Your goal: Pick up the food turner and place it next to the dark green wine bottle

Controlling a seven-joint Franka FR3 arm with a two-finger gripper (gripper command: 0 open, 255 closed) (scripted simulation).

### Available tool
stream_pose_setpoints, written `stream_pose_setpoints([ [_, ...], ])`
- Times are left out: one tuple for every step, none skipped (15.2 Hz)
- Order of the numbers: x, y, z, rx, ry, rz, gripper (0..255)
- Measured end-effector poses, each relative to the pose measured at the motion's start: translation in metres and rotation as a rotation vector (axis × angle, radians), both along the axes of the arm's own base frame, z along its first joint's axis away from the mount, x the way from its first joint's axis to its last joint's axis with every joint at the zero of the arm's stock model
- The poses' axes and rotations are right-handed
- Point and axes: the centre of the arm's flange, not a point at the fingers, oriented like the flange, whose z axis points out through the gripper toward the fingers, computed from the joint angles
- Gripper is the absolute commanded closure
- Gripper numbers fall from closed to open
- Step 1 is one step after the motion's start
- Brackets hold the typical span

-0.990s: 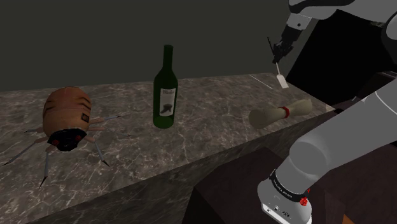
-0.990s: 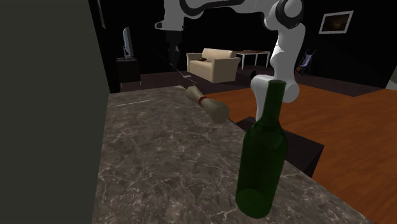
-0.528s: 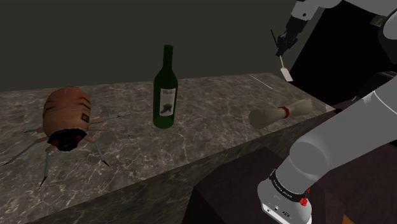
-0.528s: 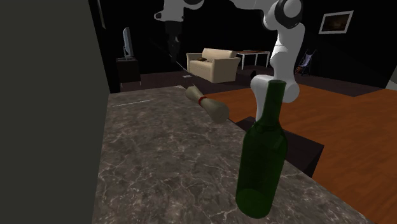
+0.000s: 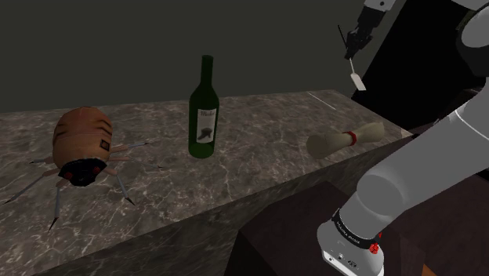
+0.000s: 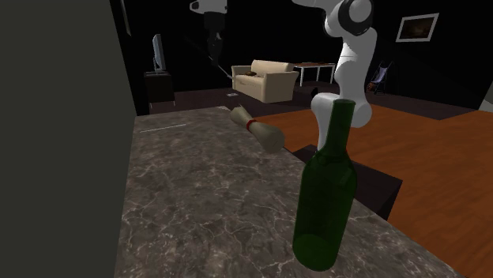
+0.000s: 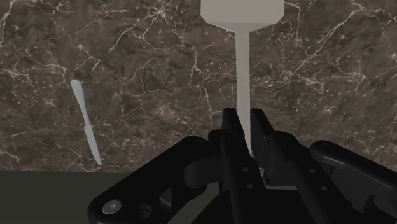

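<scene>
Claw [image 7: 243, 116] clasps food turner [image 7: 242, 63] above counter [image 7: 159, 63]

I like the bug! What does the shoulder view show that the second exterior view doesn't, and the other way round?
Shoulder view: a brown bug toy on the counter. Second exterior view: a sofa and a wooden floor. Both: the green bottle, the beige roll, and the turner held above the counter.

Home living room: sofa [image 6: 272, 79], framed picture [image 6: 417, 28].
</scene>
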Motion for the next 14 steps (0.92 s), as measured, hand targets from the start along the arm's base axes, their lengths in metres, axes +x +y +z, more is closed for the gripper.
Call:
stream_pose_setpoints([
  [0.000, 0.000, 0.005, 0.000, 0.000, 0.000, 255],
  [0.000, 0.000, 0.010, 0.000, 0.000, 0.000, 255],
  [-0.001, 0.000, 0.016, 0.000, 0.000, 0.000, 255],
  [-0.001, 0.000, 0.021, 0.000, 0.000, 0.000, 255],
  [-0.001, -0.001, 0.026, 0.000, 0.000, 0.000, 255],
  [0.000, -0.001, 0.031, 0.000, 0.000, 0.000, 255],
  [0.000, 0.000, 0.036, 0.000, 0.000, 0.000, 255],
  [-0.001, 0.000, 0.041, 0.000, 0.000, 0.000, 255],
  [-0.001, 0.000, 0.046, 0.000, 0.000, 0.000, 255],
  [0.000, 0.000, 0.051, 0.000, 0.000, 0.000, 255],
  [0.002, 0.000, 0.057, 0.000, 0.000, 0.000, 255],
  [0.001, 0.000, 0.060, 0.000, 0.000, 0.000, 255],
  [0.002, 0.007, 0.060, 0.000, 0.000, 0.001, 255],
  [0.002, 0.016, 0.060, 0.000, 0.001, 0.002, 255],
])
